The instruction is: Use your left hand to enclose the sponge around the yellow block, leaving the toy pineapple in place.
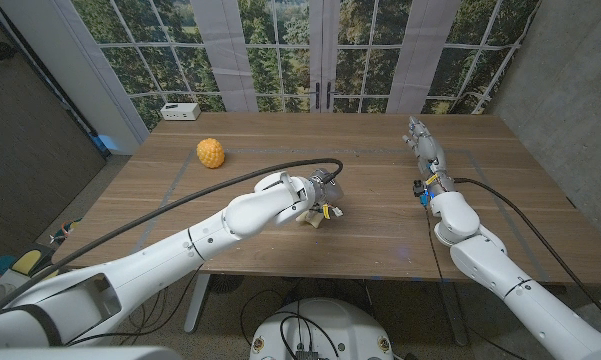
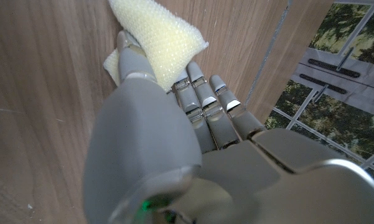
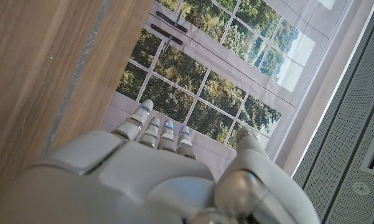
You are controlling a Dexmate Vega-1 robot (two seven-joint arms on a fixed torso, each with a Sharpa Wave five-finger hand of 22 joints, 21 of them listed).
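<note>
Gripping folded sponge (image 2: 163, 45) — left hand (image 2: 174, 118), toy pineapple (image 1: 211, 153) well apart

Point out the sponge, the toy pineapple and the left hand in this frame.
sponge (image 2: 165, 46), left wrist view, on its folded pale-yellow face.
toy pineapple (image 1: 211, 153), head view, on the middle of its yellow body.
left hand (image 1: 302, 194), head view, on its back.

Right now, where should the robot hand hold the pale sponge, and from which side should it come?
Probably the raised, folded flap of the sponge, taken from above. The left robot hand already has its fingers on it. The flap stands up off the table, so it offers an edge to pinch.
</note>
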